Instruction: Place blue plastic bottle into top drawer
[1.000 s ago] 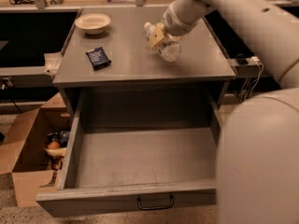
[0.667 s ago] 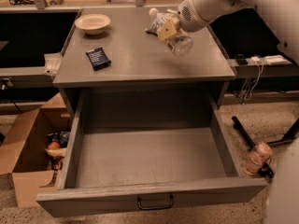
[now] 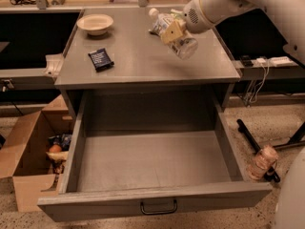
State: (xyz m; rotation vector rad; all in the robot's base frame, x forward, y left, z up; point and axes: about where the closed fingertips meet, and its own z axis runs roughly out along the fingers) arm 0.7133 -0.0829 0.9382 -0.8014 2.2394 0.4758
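Grey cabinet in the middle. Pulled out wide below it, top drawer, only bare grey floor inside. Lower left, cardboard box holding something orange and some dark bits. Top right, gripper, jaws clamped on tilted blue plastic bottle, above the cabinet top. Upper left, pale bowl. Since a second ago: bottle a little higher and further right, arm pulled back from lower right, pinkish bottle now showing on the floor.

**Two Bottles, Singles Otherwise**

Two bottles appeared: the blue plastic bottle, clasped by the one gripper at one o'clock, and a pinkish bottle at four o'clock. There was one bowl, one dark packet, one top drawer, one cardboard box.
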